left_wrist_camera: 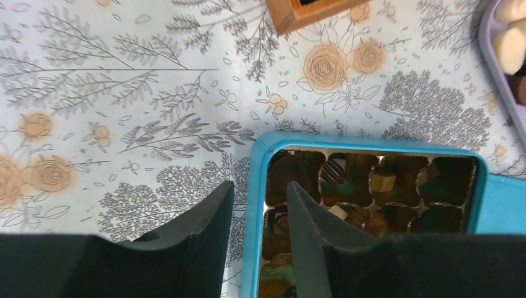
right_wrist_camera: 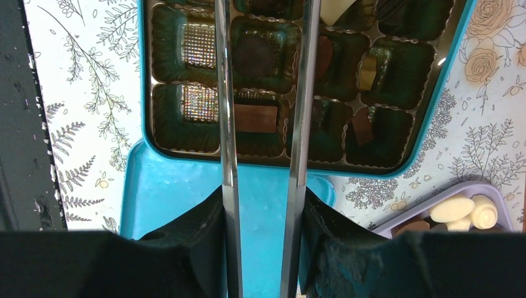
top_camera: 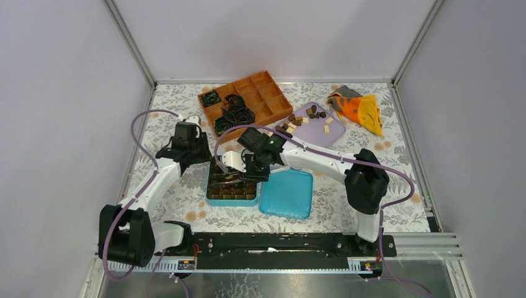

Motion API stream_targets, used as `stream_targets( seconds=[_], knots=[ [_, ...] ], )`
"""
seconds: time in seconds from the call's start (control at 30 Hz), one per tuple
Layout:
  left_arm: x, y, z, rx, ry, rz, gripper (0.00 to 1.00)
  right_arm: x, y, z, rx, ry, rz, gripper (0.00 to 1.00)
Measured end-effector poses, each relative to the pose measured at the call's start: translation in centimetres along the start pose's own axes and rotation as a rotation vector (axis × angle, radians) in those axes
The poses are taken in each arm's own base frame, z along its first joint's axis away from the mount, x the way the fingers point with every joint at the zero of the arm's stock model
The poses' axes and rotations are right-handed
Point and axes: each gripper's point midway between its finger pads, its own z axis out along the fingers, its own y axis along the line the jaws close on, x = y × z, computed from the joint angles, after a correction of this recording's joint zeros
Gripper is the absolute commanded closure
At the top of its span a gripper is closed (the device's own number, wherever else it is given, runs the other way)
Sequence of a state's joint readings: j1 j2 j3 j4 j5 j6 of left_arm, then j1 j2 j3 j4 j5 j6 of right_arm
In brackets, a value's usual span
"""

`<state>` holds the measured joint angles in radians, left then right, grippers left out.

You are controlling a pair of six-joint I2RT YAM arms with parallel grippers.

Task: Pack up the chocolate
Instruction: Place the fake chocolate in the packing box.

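Observation:
A teal tin box holds chocolate pieces in a dark cell insert; a brown rectangular piece and a cream-topped piece show. Loose chocolate lies on a purple tray. My right gripper is shut on metal tongs, whose arms reach over the box; their tips run out of the wrist view. My left gripper is open and is in the air by the box's back left corner, with no finger inside the box.
The teal lid lies right of the box, under my right wrist. An orange wooden organiser with black paper cups stands at the back. A grey and orange cloth lies at the back right. Grey walls surround the floral table.

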<state>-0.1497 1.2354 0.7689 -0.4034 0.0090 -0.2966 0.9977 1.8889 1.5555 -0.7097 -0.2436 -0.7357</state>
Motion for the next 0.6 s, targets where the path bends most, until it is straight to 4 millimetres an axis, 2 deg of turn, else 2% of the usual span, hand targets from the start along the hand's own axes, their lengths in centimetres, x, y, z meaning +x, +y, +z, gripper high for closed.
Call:
stream_targets(
  seconds=[0.1, 0.37, 0.6],
  knots=[
    [-1.3, 0.2, -1.1, -0.007, -0.062, -0.005, 0.54, 0.1, 0.1, 0.2, -0.005, 0.007, 0.003, 0.64],
    [-3.5, 0.5, -3.3, -0.012, -0.176, -0.016, 0.48, 0.0, -0.2, 0.1, 0.005, 0.017, 0.018, 0.55],
    [-5.3, 0.4, -5.5, -0.002, -0.289, -0.019, 0.27, -0.6, -0.5, -0.3, 0.017, 0.003, 0.02, 0.51]
  ],
)
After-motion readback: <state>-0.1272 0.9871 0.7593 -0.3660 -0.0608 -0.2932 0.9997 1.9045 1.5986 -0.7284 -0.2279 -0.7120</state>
